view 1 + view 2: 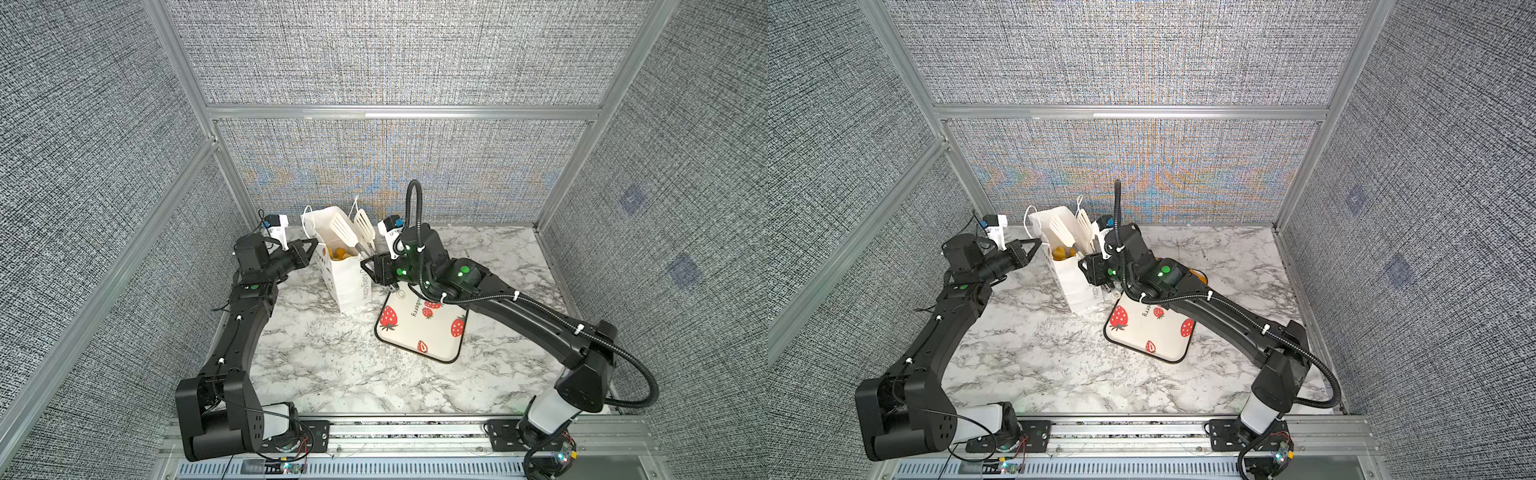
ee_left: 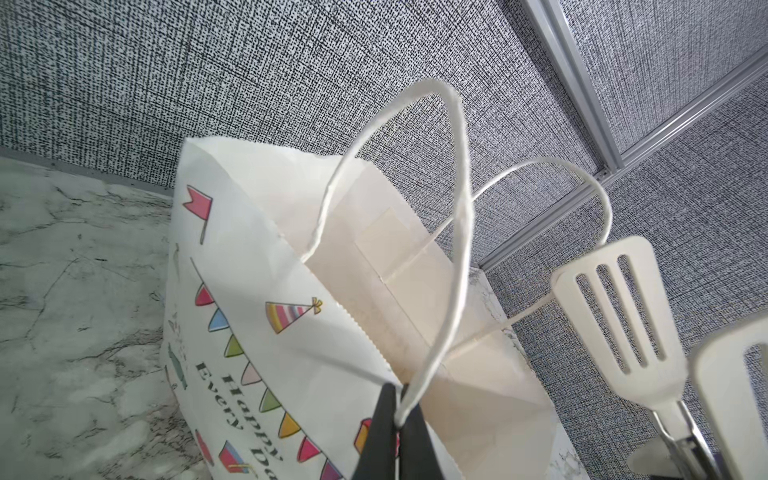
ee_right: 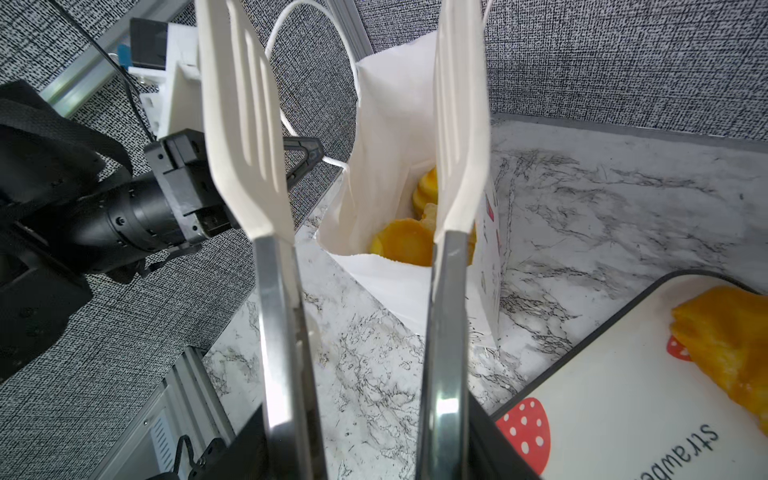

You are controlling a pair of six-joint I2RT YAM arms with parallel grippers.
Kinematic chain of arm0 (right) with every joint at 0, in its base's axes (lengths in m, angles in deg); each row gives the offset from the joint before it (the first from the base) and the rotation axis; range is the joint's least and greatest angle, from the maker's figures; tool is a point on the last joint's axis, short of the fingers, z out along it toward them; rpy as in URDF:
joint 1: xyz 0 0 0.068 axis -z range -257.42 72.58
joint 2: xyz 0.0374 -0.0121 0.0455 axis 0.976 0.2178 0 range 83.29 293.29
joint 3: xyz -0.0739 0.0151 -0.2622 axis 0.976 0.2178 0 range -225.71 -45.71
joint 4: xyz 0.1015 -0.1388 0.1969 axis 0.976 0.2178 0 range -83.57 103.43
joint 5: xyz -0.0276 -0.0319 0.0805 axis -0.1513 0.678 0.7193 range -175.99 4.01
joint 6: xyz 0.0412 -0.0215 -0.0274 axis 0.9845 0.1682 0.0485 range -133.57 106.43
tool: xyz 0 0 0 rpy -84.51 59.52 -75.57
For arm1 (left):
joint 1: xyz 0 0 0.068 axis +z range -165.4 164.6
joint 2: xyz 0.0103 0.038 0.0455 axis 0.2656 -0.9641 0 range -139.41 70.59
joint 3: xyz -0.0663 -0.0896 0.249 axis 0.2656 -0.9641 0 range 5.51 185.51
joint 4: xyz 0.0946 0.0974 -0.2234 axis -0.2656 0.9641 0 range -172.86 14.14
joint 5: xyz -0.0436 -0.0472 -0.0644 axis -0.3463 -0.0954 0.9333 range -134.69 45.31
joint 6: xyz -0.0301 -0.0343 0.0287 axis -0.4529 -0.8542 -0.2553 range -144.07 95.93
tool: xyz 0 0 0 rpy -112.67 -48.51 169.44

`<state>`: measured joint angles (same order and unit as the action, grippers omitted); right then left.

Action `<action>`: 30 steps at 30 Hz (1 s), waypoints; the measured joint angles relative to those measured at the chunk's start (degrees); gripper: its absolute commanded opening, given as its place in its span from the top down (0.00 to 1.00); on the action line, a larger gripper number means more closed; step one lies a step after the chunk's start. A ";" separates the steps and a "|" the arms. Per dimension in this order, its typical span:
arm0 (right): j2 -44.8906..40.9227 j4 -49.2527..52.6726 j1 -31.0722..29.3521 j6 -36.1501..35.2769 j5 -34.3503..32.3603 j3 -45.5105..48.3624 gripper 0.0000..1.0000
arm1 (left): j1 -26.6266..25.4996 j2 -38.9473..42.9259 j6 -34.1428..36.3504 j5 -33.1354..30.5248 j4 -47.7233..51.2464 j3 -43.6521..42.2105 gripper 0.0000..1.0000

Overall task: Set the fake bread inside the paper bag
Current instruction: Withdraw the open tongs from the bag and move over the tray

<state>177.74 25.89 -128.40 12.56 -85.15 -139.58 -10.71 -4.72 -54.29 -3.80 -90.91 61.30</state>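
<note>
- L gripper (image 1: pixel 312 243): jaws pressed together, pinching cord handle (image 2: pixel 457 208) at the bag's rim.
- paper bag (image 1: pixel 345 286): upright, mouth open, betw. both grippers; rim at L jaws, just beside R jaws.
- fake bread (image 3: pixel 401 245): several pcs inside bag, beyond the R jaws, below tong blades; one pastry (image 3: pixel 723 345) lies on the tray.
- tongs (image 1: pixel 347 230): white slotted blades apart, nothing betw. them, over bag mouth.
- R gripper (image 1: pixel 371 266): jaws part-spread, clamped on tongs' steel arms.
- tray (image 1: pixel 419 332): strawberry print, just beside R jaws.
</note>
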 measured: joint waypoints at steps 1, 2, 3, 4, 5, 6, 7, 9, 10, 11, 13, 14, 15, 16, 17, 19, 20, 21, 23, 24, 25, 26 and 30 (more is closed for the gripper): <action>-0.24 0.15 0.00 0.00 -0.07 -0.17 0.47 | 0.00 0.00 0.00 0.00 0.00 0.00 0.99; -0.48 0.20 0.00 -0.13 -0.31 -0.26 0.47 | 0.00 0.00 0.00 0.02 0.00 0.00 0.99; -0.79 0.46 0.00 -0.44 -0.63 -0.31 0.47 | 0.00 0.02 0.00 0.02 0.00 0.00 0.99; -1.16 0.68 0.00 -0.57 -0.70 -0.31 0.47 | 0.00 0.02 0.00 0.02 0.00 0.00 0.99; -1.49 0.90 0.00 -0.63 -0.90 -0.31 0.47 | 0.00 0.02 0.00 0.02 0.00 0.00 0.99; -1.88 1.20 0.04 -0.83 -1.27 -0.31 0.47 | 0.02 0.02 0.00 0.02 0.00 0.00 0.99; -2.34 1.31 0.07 -1.05 -1.73 -0.31 0.47 | 0.02 0.02 0.00 0.02 0.00 0.00 0.99; -3.32 1.33 0.26 -1.42 -2.38 -0.26 0.47 | 0.02 0.02 0.00 0.02 0.00 0.00 0.99; -3.98 1.38 0.37 -1.66 -2.82 -0.11 0.47 | 0.02 0.07 0.00 0.02 0.00 0.00 0.99; -4.59 1.42 0.55 -1.88 -3.32 0.09 0.47 | 0.00 0.09 0.00 0.02 0.00 0.00 0.99; -6.01 1.53 1.16 -2.05 -3.96 0.72 0.47 | 0.00 0.11 0.00 0.02 -0.02 0.00 0.99; -6.67 1.55 1.55 -2.14 -4.44 1.20 0.47 | 0.00 0.11 0.00 0.02 -0.02 0.00 0.99; -7.37 1.75 1.95 -2.25 -4.96 1.73 0.47 | 0.00 0.11 0.00 0.02 -0.02 0.00 0.99; -8.13 1.90 2.38 -2.25 -5.18 2.38 0.47 | 0.02 0.13 0.00 0.02 -0.02 0.00 0.99; -8.83 2.10 2.82 -2.25 -5.42 2.99 0.47 | 0.02 0.13 0.00 0.02 -0.02 0.00 0.99; -10.51 2.73 3.87 -2.25 -5.99 4.33 0.47 | 0.02 0.13 0.00 0.02 -0.02 0.00 0.99; -11.26 2.93 4.33 -2.25 -6.34 4.87 0.47 | 0.02 0.13 0.00 0.02 -0.02 0.00 0.99; -12.13 3.13 4.94 -2.23 -6.60 5.49 0.47 | 0.00 0.13 0.00 0.02 -0.02 0.00 0.99; -13.66 3.34 6.08 -2.23 -7.17 6.69 0.47 | 0.02 0.13 0.00 0.02 -0.02 0.00 0.99; -14.43 3.56 6.75 -2.23 -7.45 7.37 0.47 | 0.02 0.13 0.00 0.02 -0.02 0.00 0.99; -15.13 3.91 7.50 -2.23 -7.61 8.02 0.47 | 0.00 0.13 0.00 0.02 -0.02 0.00 0.99; -15.69 4.15 8.24 -2.23 -7.74 8.57 0.47 | 0.02 0.13 0.00 0.02 -0.02 0.00 0.99; -17.90 4.55 11.74 -2.10 -8.02 11.45 0.47 | 0.02 0.13 0.00 0.02 -0.02 0.00 0.99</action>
<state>159.84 30.44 -116.66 10.46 -93.17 -128.12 -10.69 -4.59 -54.29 -3.78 -90.93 61.30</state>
